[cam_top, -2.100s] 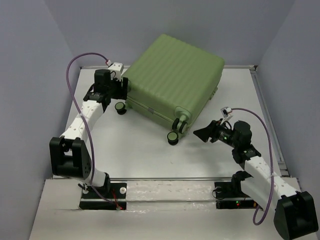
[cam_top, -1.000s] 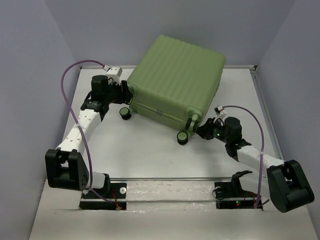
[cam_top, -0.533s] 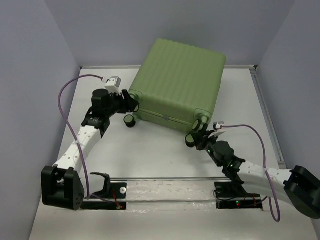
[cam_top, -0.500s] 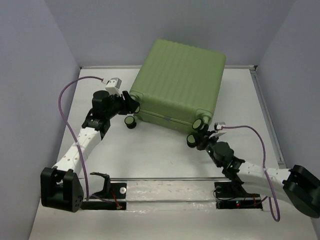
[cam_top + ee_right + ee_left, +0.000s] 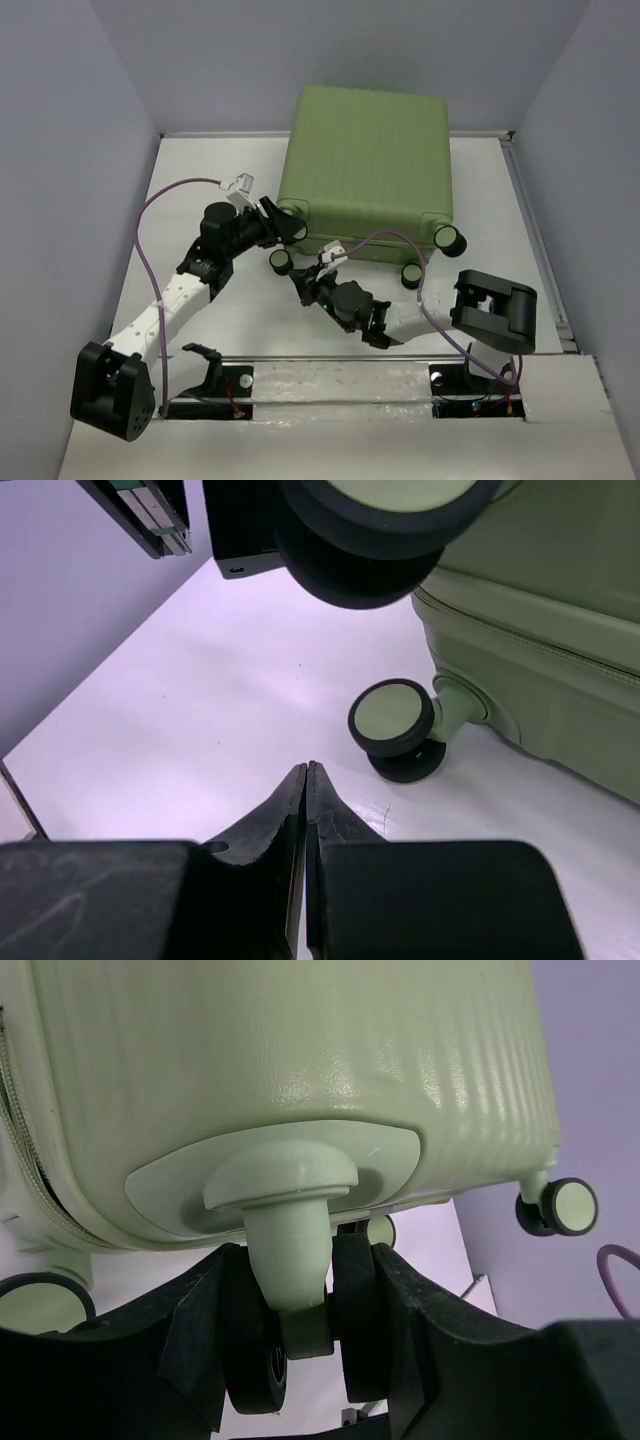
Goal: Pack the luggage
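One luggage (image 5: 365, 165) flat on table (image 5: 200, 185), shut, contents hidden; left gripper (image 5: 305, 1335) clamped on caster (image 5: 290, 1260); right gripper (image 5: 307, 780) pinched together, empty, near other caster (image 5: 392, 720).

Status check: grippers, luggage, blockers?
Left gripper clamped on corner caster. Right gripper shut, empty, near another caster. Luggage closed, flat on table. No obstruction seen.

The left arm (image 5: 168, 302) and right arm (image 5: 408, 322) have white plastic links, blocky black joints, a thin purple cable (image 5: 147, 262) each, and a matt black left hand (image 5: 300, 1345) and right hand (image 5: 307, 775).
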Motion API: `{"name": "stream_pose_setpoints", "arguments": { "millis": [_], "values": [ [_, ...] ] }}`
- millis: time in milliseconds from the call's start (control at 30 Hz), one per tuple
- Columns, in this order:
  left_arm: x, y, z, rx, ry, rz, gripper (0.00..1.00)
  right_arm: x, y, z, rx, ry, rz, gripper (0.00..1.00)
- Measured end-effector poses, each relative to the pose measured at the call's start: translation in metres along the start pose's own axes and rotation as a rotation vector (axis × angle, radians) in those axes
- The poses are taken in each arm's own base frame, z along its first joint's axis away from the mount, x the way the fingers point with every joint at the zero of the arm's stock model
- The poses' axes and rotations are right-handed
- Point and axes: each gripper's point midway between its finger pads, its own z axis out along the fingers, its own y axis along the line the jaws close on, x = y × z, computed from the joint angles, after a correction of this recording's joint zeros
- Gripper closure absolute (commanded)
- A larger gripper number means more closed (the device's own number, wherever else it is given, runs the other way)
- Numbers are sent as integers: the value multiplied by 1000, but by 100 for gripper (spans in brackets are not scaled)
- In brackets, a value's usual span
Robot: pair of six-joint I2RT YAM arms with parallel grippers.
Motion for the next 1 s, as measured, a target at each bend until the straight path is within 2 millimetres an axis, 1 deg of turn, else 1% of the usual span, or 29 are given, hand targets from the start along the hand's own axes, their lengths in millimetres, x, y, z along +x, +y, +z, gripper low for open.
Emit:
{"name": "stream_pose_setpoints", "arguments": {
  "millis": [67,100,133,233,267,300,333,367,400,433,467,533,567,600,700,733,867,1000],
  "values": [
    [2,-2,-2,2,8,-16,94,2,2,0,-6,13,-8,93],
    [2,-2,-3,0,8,-19,94,4,0,-4,-3,27,-16,93],
    [3,-2,-3,-3,10,-22,94,7,-8,-12,10,46,-28,93],
    [4,-1,-6,-11,13,-23,94,7,-30,-38,37,67,-10,93],
    [2,0,-7,-13,10,-25,94,12,-43,-50,57,80,2,90],
    [2,0,-9,-15,10,-26,94,9,-64,-69,89,73,41,87],
    [-1,2,-10,-16,5,-28,94,11,-74,-75,109,75,50,82],
    [-4,4,-12,-16,1,-34,94,16,-96,-90,155,80,74,74],
    [-5,6,-14,-13,2,-40,94,20,-109,-99,181,83,94,72],
    [-7,9,-14,-15,-2,-44,94,26,-128,-115,229,83,125,69],
    [-9,9,-16,-13,-6,-46,94,32,-141,-126,259,90,141,64],
    [-12,11,-17,-14,-13,-49,94,30,-159,-140,315,67,195,62],
    [-13,11,-17,-12,-15,-51,94,27,-163,-142,331,53,210,54],
    [-13,11,-17,-9,-16,-52,94,17,-166,-144,347,17,253,50],
    [-14,11,-18,-9,-21,-58,94,-12,-178,-150,397,-89,341,47],
    [-14,13,-19,-11,-24,-62,94,-21,-183,-152,411,-120,361,44],
    [-18,15,-23,-9,-40,-74,94,-55,-209,-167,489,-263,447,44],
    [-21,17,-25,1,-44,-91,94,-53,-217,-175,531,-277,476,44]
  ]
}}
